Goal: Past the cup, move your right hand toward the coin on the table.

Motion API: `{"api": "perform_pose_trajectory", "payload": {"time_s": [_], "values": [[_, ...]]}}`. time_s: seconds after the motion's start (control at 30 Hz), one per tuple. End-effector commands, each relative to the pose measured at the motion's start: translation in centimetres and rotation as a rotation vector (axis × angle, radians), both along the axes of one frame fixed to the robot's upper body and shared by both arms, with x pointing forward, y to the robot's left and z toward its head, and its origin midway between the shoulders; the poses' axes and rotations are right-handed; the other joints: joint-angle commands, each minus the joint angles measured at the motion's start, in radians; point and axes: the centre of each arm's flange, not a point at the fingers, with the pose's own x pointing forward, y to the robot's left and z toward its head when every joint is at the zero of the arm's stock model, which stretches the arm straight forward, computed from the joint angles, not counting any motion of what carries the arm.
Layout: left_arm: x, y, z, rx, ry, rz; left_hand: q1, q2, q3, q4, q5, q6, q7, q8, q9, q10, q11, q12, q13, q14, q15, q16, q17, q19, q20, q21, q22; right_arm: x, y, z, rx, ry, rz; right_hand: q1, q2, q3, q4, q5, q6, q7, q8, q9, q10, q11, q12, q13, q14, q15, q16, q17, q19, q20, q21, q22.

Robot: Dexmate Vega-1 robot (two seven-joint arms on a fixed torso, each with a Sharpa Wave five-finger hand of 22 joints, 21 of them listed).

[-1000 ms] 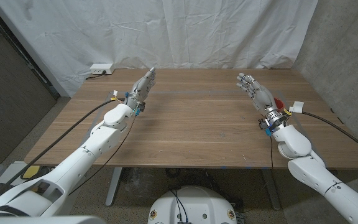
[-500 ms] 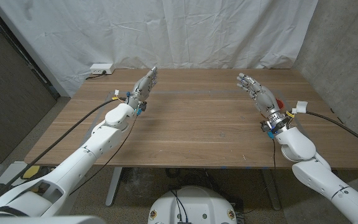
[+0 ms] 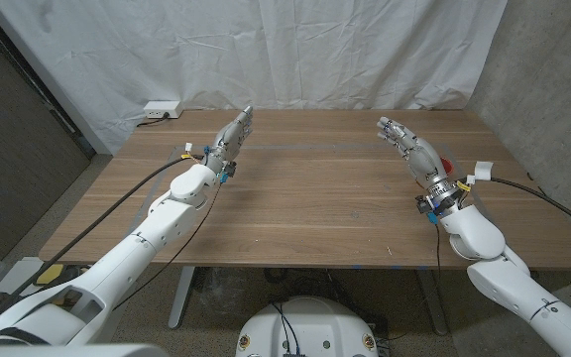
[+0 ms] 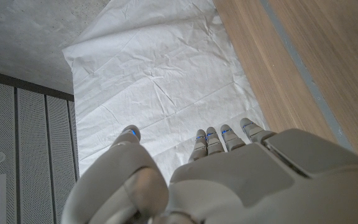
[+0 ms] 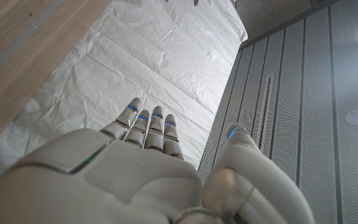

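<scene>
R hand (image 3: 409, 149) was raised over the table (image 3: 315, 198), fingers spread, holding nothing; L hand (image 3: 231, 136) likewise, fingers straight. No coin or cup could be made out. A coin prob. thin, stiff, light, slippery; best pinched at its edge.

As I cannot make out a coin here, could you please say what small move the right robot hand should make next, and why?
Probably draw the right robot hand slightly back: it hangs open above the wooden table, holding nothing, and partly hides a small red thing beside its wrist.
</scene>
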Motion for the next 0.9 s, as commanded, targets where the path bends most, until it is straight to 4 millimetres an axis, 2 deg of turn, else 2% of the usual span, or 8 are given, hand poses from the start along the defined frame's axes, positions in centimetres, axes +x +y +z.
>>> {"api": "perform_pose_trajectory", "payload": {"time_s": [0.03, 0.17, 0.6, 0.9], "values": [[0.1, -0.1, 0.1, -0.006, -0.006, 0.005, 0.007, 0.002, -0.004, 0.002, -0.004, 0.006, 0.003, 0.0, 0.002, 0.0, 0.002, -0.002, 0.004, 0.005, 0.003, 0.001, 0.004, 0.006, -0.045, -0.007, 0.002, -0.8, 0.2, -0.3, -0.013, -0.059, -0.018, 0.015, 0.0, 0.002, -0.005, -0.002, 0.009, -0.006, 0.007, 0.002, -0.001, -0.007, 0.002, 0.004, 0.009, -0.002, 0.002, 0.003, 0.006, -0.008, -0.006, 0.003], [0.3, -0.2, 0.1, -0.003, -0.002, 0.004, 0.008, 0.003, -0.005, 0.002, -0.004, 0.013, 0.004, 0.001, 0.002, 0.008, 0.002, 0.0, 0.004, 0.012, 0.001, 0.003, 0.003, 0.014, -0.061, -0.008, 0.002, -1.1, 0.2, -0.5, -0.014, -0.069, -0.018, 0.015, 0.001, 0.002, -0.006, -0.002, 0.013, -0.009, 0.008, 0.002, 0.0, -0.004, 0.002, 0.005, 0.01, -0.002, 0.002, 0.003, 0.007, -0.008, -0.007, 0.004], [0.8, -0.9, 0.1, 0.007, 0.01, -0.006, 0.009, 0.004, -0.007, 0.001, -0.005, 0.013, 0.004, 0.0, 0.002, 0.008, -0.001, -0.001, 0.004, 0.014, 0.0, 0.002, 0.003, 0.014, -0.058, -0.013, 0.002, -1.9, 0.3, -1.0, -0.063, -0.127, -0.078, 0.017, 0.003, 0.003, -0.008, -0.001, 0.025, -0.011, 0.011, 0.002, 0.0, -0.008, 0.002, 0.005, 0.012, -0.002, 0.001, 0.003, 0.013, -0.008, -0.012, 0.004], [0.8, -1.0, -0.4, -0.003, 0.017, -0.002, 0.011, 0.005, -0.008, 0.0, -0.005, 0.014, 0.0, 0.0, 0.002, 0.011, -0.004, -0.001, 0.004, 0.018, -0.003, 0.003, 0.003, 0.022, -0.065, -0.014, 0.002, -2.0, 0.7, -1.2, -0.093, -0.153, -0.099, 0.018, 0.004, 0.003, -0.01, -0.001, 0.03, -0.017, 0.011, 0.002, 0.002, -0.012, 0.002, 0.005, 0.015, -0.003, 0.002, 0.003, 0.016, -0.009, -0.016, 0.004]]}}
